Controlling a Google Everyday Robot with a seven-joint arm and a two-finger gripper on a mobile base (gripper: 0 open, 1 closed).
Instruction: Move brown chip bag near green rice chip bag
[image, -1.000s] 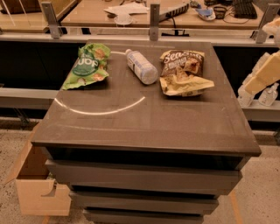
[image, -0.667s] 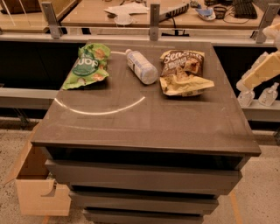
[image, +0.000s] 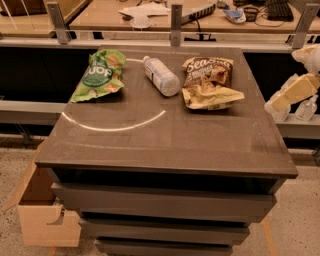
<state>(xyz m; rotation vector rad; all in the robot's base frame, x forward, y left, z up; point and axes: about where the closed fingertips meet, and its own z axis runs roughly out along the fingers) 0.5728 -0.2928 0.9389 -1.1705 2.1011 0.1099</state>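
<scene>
The brown chip bag (image: 209, 82), dark brown and pale yellow with white "Sea Salt" lettering, lies flat at the back right of the dark table top (image: 165, 135). The green rice chip bag (image: 99, 75) lies at the back left. A clear plastic bottle (image: 161, 76) lies on its side between the two bags. My gripper (image: 282, 100), on a pale cream arm, hangs beyond the table's right edge. It is to the right of the brown bag, apart from it, and holds nothing that I can see.
A curved white glare mark (image: 115, 125) crosses the table top in front of the bags. An open cardboard box (image: 42, 210) stands on the floor at the lower left. A wooden counter (image: 150, 12) with papers and posts runs behind the table.
The arm at the right edge has shifted slightly. The bags and the bottle have not moved.
</scene>
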